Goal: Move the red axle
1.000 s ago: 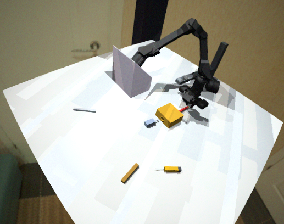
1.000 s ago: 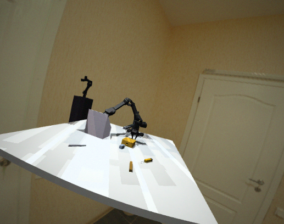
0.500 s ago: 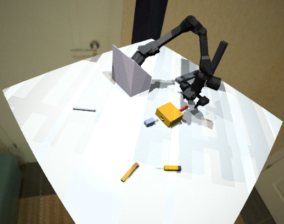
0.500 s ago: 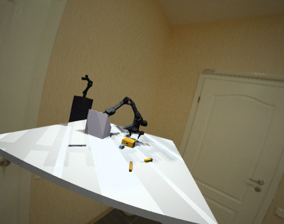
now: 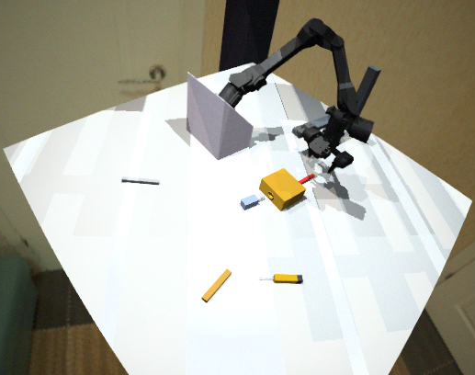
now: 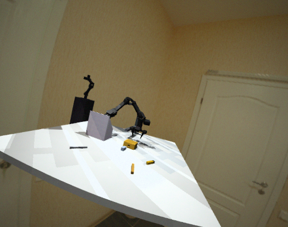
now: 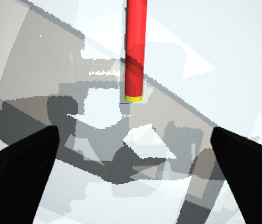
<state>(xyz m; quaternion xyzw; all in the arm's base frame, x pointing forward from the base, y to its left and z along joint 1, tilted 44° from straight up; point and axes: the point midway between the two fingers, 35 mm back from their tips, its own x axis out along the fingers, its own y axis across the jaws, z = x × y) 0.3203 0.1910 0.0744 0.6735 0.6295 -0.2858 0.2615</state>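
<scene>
"Two jaws (image 5: 334,161) (image 6: 137,136), spread about as wide as they go, and I see nothing between them."

"So where's the red axle (image 5: 307,178) (image 7: 134,55) from there?"

"Just ahead of them. In the wrist view its yellow-banded end points back toward the gap, roughly centred between the two tips but short of the line joining them. Its length runs away from the jaws, square across the way they'd close."

"And the other end?"

"That goes to the beam (image 5: 282,187) (image 6: 130,144), the yellow block on the table (image 5: 162,257) (image 6: 84,172). The red part sticks out of the side facing the arm's jaws; how deep it sits inside, I can't tell."

"Then what should it do?"

"I'd say move along the axle toward the beam, get both tips past that yellow end, then close and draw straight back. Pull crooked and the beam may well come too."

"What about that small blue piece (image 5: 249,201) (image 6: 123,148)?"

"Beyond the beam, on its far side from the jaws. I can't make out what it's for."
</scene>
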